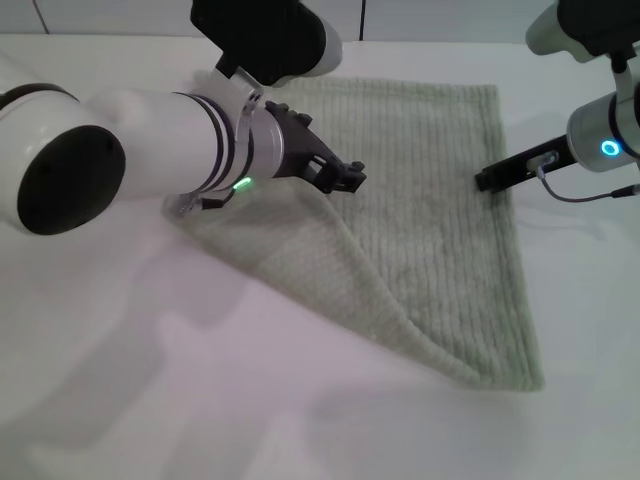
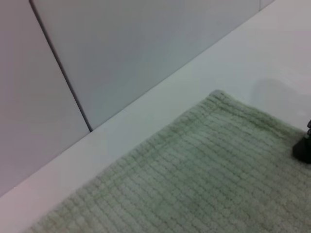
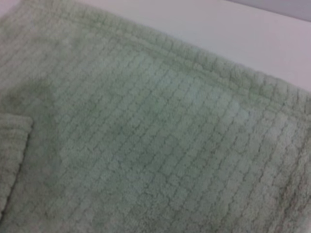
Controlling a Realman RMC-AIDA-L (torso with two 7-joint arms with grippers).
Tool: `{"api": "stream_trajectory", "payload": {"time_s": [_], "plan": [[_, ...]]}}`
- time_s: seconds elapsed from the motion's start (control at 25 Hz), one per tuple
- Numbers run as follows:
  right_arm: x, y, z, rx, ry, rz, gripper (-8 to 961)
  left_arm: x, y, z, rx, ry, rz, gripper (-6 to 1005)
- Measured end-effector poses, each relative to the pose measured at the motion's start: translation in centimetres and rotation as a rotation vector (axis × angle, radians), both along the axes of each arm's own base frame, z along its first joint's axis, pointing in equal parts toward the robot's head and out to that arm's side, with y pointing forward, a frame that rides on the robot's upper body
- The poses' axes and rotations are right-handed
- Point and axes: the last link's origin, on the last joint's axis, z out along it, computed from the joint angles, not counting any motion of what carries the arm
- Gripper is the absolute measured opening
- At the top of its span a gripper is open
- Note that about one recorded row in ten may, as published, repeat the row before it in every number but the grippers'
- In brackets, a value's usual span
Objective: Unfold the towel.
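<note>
The pale green towel [image 1: 430, 230] lies on the white table. Its left part is folded over along a diagonal, so the waffle underside [image 1: 290, 255] faces up. My left gripper [image 1: 345, 177] hovers low at the top of that fold, near the towel's middle. My right gripper [image 1: 488, 181] sits at the towel's right edge, touching or just above the cloth. The left wrist view shows the towel's far corner [image 2: 216, 97] and the dark tip of the right gripper [image 2: 302, 148]. In the right wrist view the towel [image 3: 146, 136] fills the picture, its hemmed edge [image 3: 204, 68] running across.
The white table [image 1: 150, 380] stretches around the towel, in front and to the left. A grey panelled wall [image 2: 146, 48] rises just behind the table's far edge. A grey cable [image 1: 590, 195] hangs from the right arm.
</note>
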Motion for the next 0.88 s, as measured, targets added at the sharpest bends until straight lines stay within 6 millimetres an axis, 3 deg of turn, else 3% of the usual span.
{"api": "stream_trajectory", "payload": {"time_s": [0.4, 0.88], "plan": [[0.3, -0.1, -0.2, -0.001, -0.005, -0.001, 5, -0.1, 0.0, -0.6, -0.022, -0.015, 0.017, 848], [0.0, -0.1, -0.2, -0.006, -0.004, 0.004, 6, -2.0, 2.1, -2.6, 0.003, -0.017, 0.050, 849]]}}
